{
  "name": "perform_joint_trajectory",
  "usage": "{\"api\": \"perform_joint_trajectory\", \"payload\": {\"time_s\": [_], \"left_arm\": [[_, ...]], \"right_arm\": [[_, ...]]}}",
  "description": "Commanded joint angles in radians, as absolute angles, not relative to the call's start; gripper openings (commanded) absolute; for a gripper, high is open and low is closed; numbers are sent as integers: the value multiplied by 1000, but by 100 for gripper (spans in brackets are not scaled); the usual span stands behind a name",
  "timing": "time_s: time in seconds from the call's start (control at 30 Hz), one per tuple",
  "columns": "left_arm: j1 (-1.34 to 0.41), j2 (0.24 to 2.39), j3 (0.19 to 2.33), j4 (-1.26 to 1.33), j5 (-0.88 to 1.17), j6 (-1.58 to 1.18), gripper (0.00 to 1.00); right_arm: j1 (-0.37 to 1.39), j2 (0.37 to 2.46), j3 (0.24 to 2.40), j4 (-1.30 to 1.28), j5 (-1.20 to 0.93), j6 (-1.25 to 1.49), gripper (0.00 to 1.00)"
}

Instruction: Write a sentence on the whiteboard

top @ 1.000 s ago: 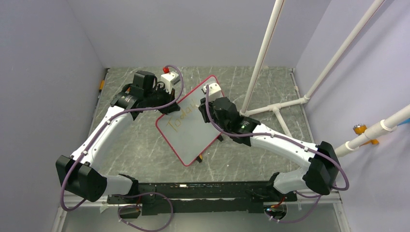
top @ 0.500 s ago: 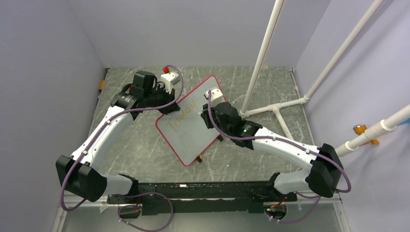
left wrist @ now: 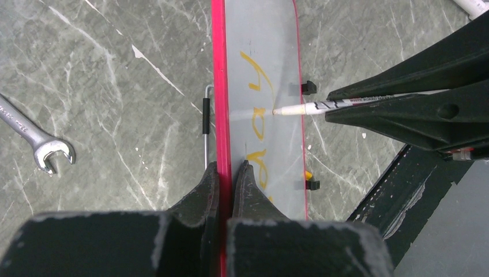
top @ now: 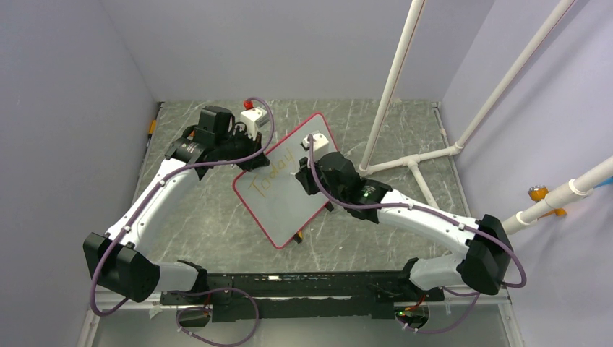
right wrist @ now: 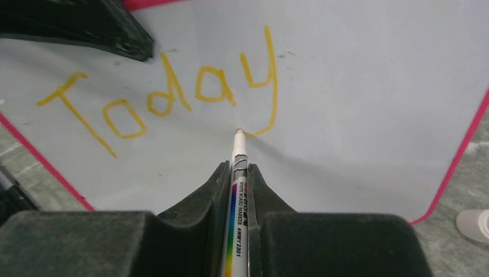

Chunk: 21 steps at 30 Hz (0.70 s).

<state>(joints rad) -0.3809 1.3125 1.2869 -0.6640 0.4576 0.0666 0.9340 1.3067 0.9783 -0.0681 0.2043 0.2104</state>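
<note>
The whiteboard [top: 278,206], white with a red-pink frame, stands tilted in the middle of the table. My left gripper [top: 249,160] is shut on its frame edge [left wrist: 226,170]. The sentence [top: 271,177] is one orange-yellow word, "Today" [right wrist: 173,98], also seen edge-on in the left wrist view [left wrist: 256,124]. My right gripper [top: 302,173] is shut on a white marker pen [right wrist: 237,173]. The pen's tip touches the board at the end of the y's tail. The pen also shows in the left wrist view [left wrist: 323,105].
A wrench [left wrist: 34,141] lies on the marble-pattern table left of the board. A white camera is mounted on the left wrist. White pipes [top: 416,163] stand to the right. Two black clips [left wrist: 308,88] sit on the board's near edge.
My right gripper has moved down and left across the board with the pen, uncovering the "y" and drawing its tail. The left gripper and board have stayed put.
</note>
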Motion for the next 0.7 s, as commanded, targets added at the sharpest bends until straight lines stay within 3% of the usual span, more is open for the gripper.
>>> {"api": "perform_joint_trajectory", "payload": {"time_s": [0.0, 0.67], "left_arm": [[-389, 1308, 1277, -704, 353, 196, 0], [-389, 1304, 1269, -701, 345, 197, 0]], "right_arm": [[951, 1271, 1085, -48, 164, 209, 0], [908, 1136, 1052, -28, 318, 195, 0]]}}
